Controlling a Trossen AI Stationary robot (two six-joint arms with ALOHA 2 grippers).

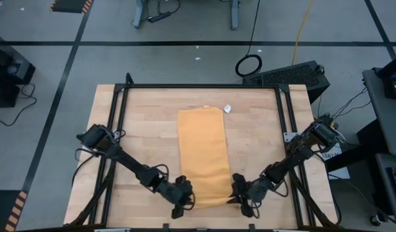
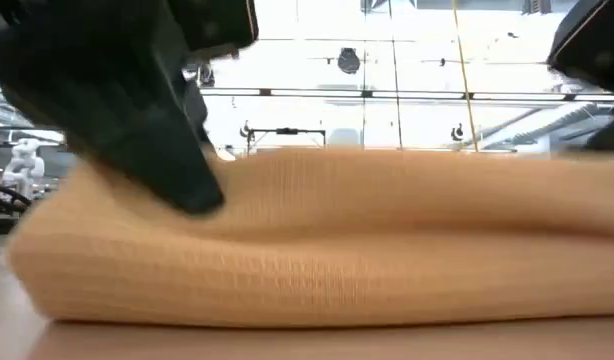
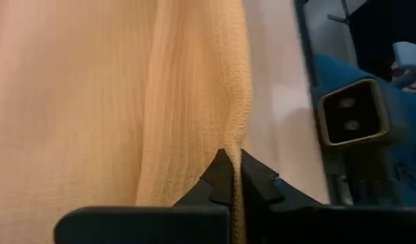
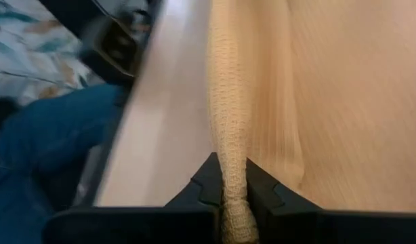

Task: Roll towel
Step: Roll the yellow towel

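Observation:
The mustard-yellow towel [image 1: 202, 154] lies folded into a long strip running from the table's far side to its near edge. A small white bit [image 1: 227, 108] sits by its far right corner. My left gripper [image 1: 184, 196] is shut on the towel's near left corner. My right gripper [image 1: 239, 193] is shut on its near right corner. In the low view the towel's near end [image 2: 317, 260] fills the picture as a thick rounded fold, with my left arm [image 2: 157, 120] above it. My left gripper pinches the towel's near edge [image 3: 236, 159] at its left corner between its two fingers, coming at a slant from the table's left. The cloth stands up as a thin ridge between the fingers; the rest lies on the table. My right gripper pinches the towel's near edge [image 4: 231, 169] at its right corner between its two fingers, coming at a slant from the table's right. The pinched part is a thin, narrow ridge. The rest of the towel lies on the table.
The black frame rails [image 1: 120, 129] run along the left, right and far sides of the wooden table [image 1: 146, 109]. A person in blue trousers [image 4: 52, 135] stands close to the table's near edge, also showing in the left wrist view [image 3: 398, 163].

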